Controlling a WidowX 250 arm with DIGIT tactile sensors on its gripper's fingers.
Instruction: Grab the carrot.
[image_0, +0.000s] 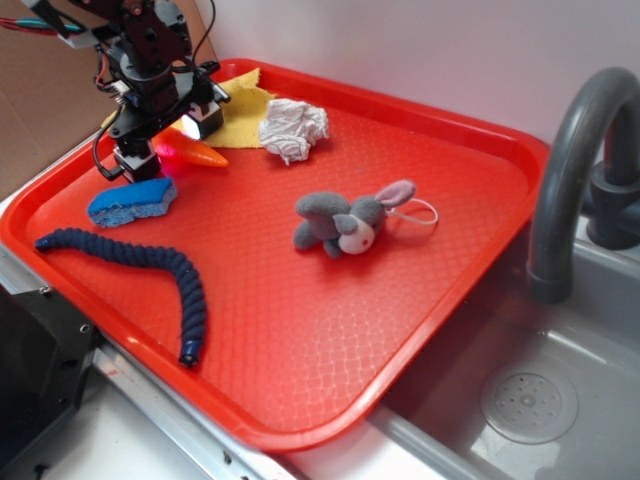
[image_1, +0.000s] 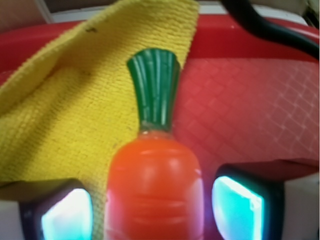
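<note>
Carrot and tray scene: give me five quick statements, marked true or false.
1. The carrot lies between the two fingers of the pincer. True.
2. The carrot's green top points toward the yellow cloth. True; in the wrist view the top lies at the cloth's edge.
3. The blue sponge sits in the sink. False; it lies on the red tray, near the pincer.
4. The stuffed bunny lies on top of the yellow cloth. False; it lies apart from it, mid-tray.
5. The dark blue rope lies on the tray in front of the sponge. True.
</note>
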